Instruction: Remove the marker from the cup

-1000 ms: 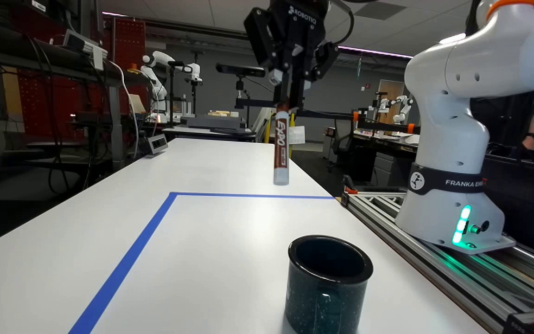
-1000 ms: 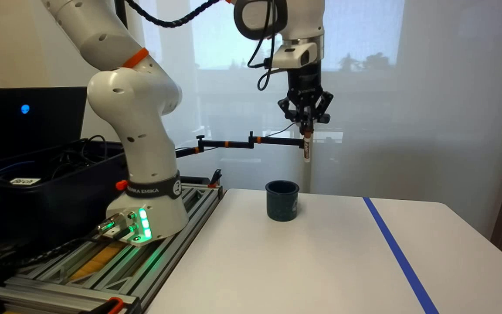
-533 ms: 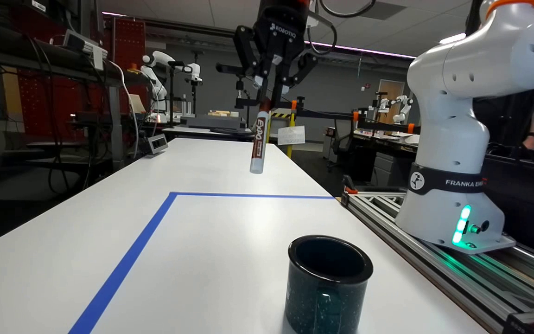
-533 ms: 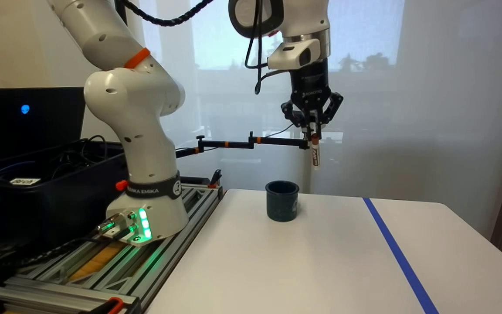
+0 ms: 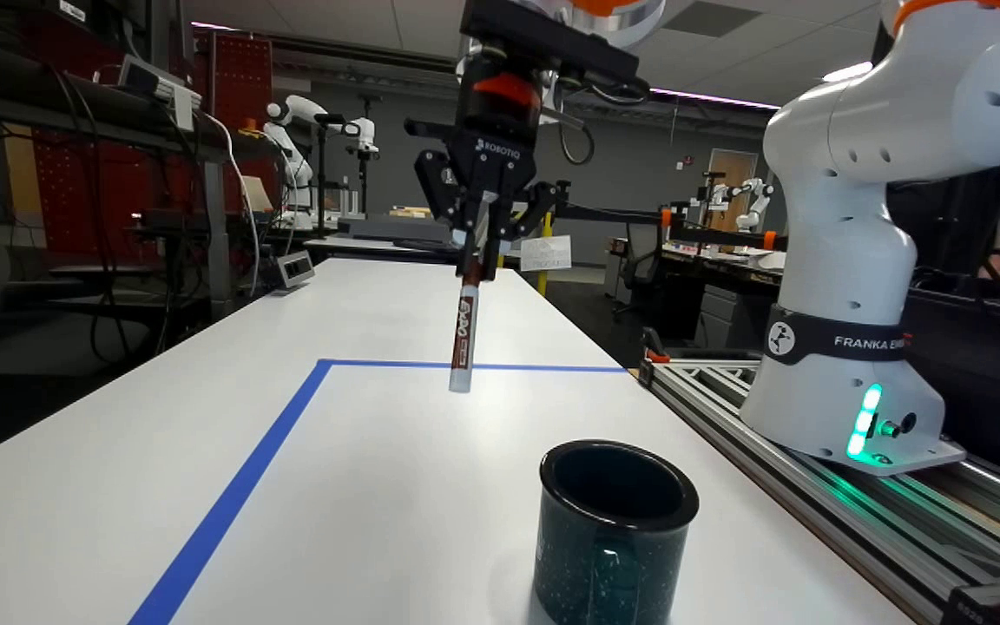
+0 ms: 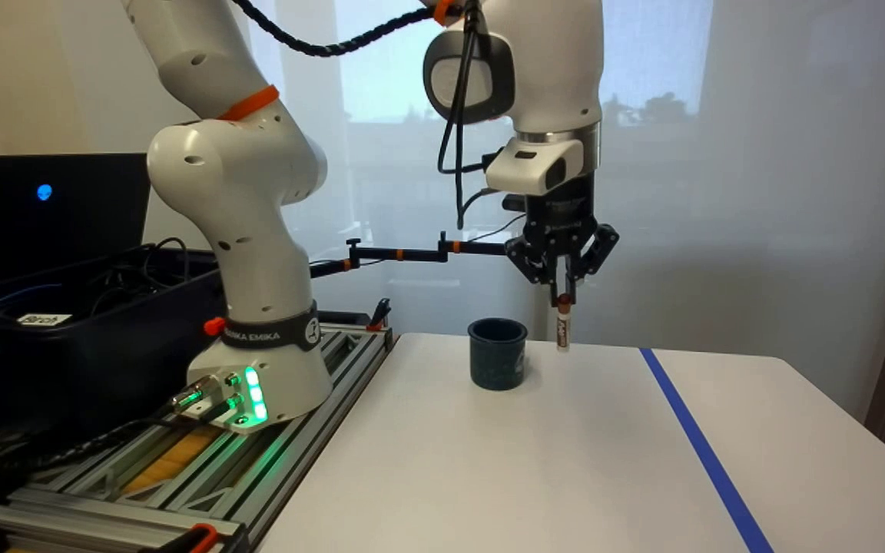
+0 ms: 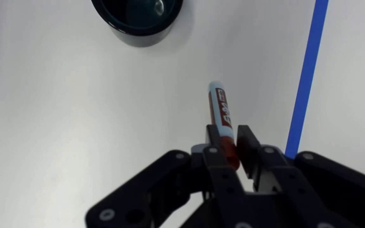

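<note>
The marker (image 5: 465, 334) has a whitish body, a dark red label and a red cap. My gripper (image 5: 481, 265) is shut on its capped end, and the marker hangs down, slightly tilted, above the table. It also shows below the gripper (image 6: 563, 298) in an exterior view (image 6: 563, 330). In the wrist view the marker (image 7: 222, 109) points away between the fingertips (image 7: 228, 133). The dark teal cup (image 5: 613, 564) stands upright on the table, apart from the marker, also in an exterior view (image 6: 497, 361) and at the top of the wrist view (image 7: 141, 40).
The white table (image 5: 361, 503) carries blue tape lines (image 5: 244, 473), also in the wrist view (image 7: 307, 72). The robot base stands on a metal rail (image 6: 335, 415) along the table edge. A thin black jointed boom (image 6: 404, 254) reaches behind the gripper. A black bin (image 6: 81, 361) stands behind the base.
My gripper, still holding the marker, has moved sideways away from the cup and then lowered toward the table. The cup has not moved.
</note>
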{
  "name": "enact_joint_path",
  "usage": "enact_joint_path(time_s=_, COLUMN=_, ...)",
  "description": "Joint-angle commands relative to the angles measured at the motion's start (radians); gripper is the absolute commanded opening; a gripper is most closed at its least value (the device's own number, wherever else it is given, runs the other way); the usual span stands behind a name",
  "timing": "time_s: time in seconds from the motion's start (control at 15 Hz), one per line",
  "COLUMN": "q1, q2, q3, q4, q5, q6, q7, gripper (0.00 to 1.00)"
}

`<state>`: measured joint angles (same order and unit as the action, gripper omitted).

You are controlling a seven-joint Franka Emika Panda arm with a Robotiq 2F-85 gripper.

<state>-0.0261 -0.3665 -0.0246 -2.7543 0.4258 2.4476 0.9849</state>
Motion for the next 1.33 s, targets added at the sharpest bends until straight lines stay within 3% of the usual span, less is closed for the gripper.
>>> enact_joint_path(time_s=0.0, q1=0.009, q2=0.090, q3=-0.013, q4=0.001, q5=0.062, q6=0.076, q7=-0.098, gripper=0.05)
enact_joint_path(time_s=0.73, q1=0.003, q2=0.290, q3=-0.022, q4=0.001, q5=0.154, q6=0.200, q7=-0.254, gripper=0.05)
enact_joint_path(time_s=1.27, q1=-0.003, q2=0.384, q3=-0.017, q4=0.002, q5=0.176, q6=0.246, q7=-0.292, gripper=0.05)
